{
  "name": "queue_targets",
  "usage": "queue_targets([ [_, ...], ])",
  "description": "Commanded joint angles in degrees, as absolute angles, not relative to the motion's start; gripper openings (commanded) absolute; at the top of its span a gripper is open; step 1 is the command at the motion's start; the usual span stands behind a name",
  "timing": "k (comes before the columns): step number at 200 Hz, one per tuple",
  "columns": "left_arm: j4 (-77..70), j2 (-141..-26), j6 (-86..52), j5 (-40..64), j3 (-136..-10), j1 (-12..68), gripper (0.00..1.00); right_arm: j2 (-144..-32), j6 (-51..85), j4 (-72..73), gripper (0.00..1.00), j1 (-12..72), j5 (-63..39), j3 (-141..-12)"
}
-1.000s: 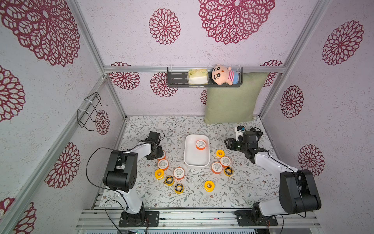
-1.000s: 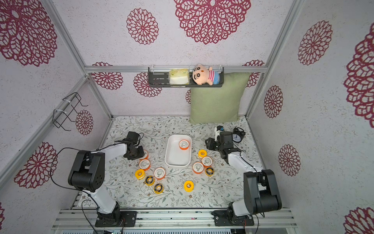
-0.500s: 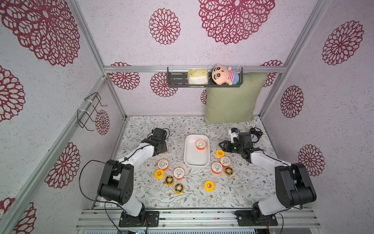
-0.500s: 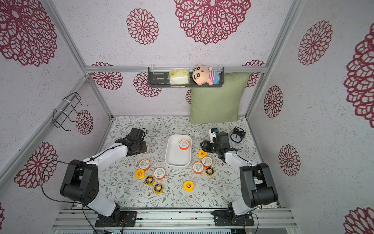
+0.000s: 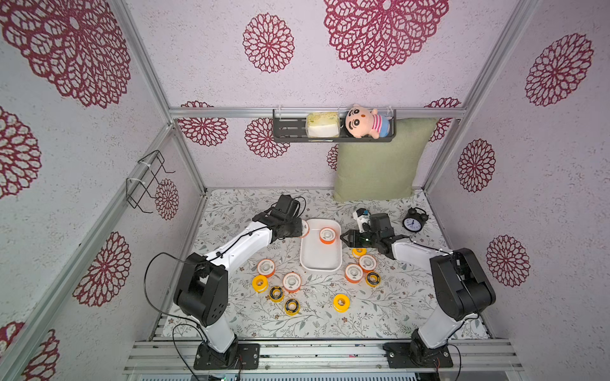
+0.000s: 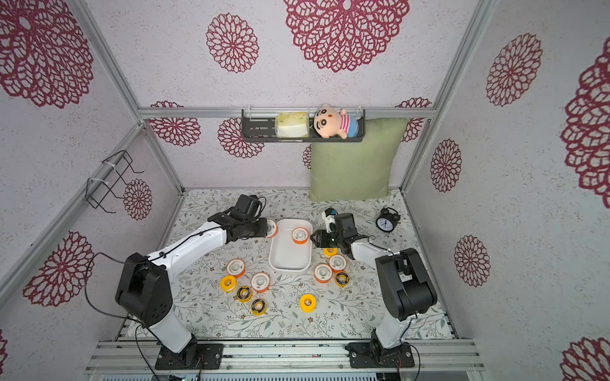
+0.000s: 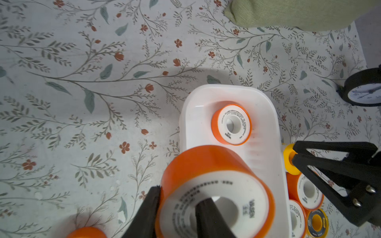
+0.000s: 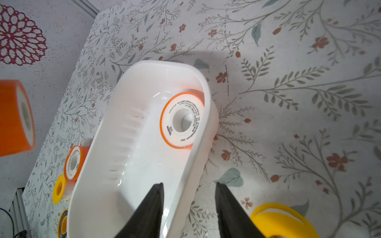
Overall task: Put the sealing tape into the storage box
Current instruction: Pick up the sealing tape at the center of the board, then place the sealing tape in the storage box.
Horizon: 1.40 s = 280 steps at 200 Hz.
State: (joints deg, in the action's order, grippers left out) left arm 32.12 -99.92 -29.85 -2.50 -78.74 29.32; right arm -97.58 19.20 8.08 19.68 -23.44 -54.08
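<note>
The storage box [image 5: 318, 257] is a shallow white tub in the middle of the floral mat, with one orange sealing tape spool [image 5: 327, 236] lying at its far end. My left gripper [image 5: 298, 229] hovers at the box's left rim, shut on another orange spool [image 7: 216, 185]: one finger goes through its hole and the other presses its outer side. My right gripper [image 8: 189, 184] is open and straddles the box's right rim [image 8: 207, 107], holding nothing. Several loose spools lie on the mat, among them an orange one [image 5: 266, 267] and a yellow one [image 5: 341, 302].
A black alarm clock [image 5: 414, 222] stands at the back right, behind my right arm. A green pillow [image 5: 379, 165] leans on the back wall under a black shelf [image 5: 333, 127]. A yellow spool [image 8: 282, 220] lies right beside my right gripper's outer finger.
My left arm has swung from the left spool group to the box's left rim, carrying the orange spool. My right gripper has slid left to the box's right rim.
</note>
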Motion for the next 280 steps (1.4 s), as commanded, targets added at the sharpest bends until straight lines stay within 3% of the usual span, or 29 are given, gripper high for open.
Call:
queue_targets([
  [1,34.2,-103.4,-28.7,2.1,-81.7,30.8,0.31,-99.2,20.2,9.2,0.46,20.0,-24.5,-56.4],
  [124,42.2,-121.6,-25.8,9.1,-95.6,33.9,0.31,-102.8,22.1,9.3,0.40,20.6,-25.2,-59.6],
  [280,45.8,-130.1,-23.4,11.6,-102.5,34.9,0.33,-103.1,21.6,7.5,0.40,20.7,-24.9,-60.1],
])
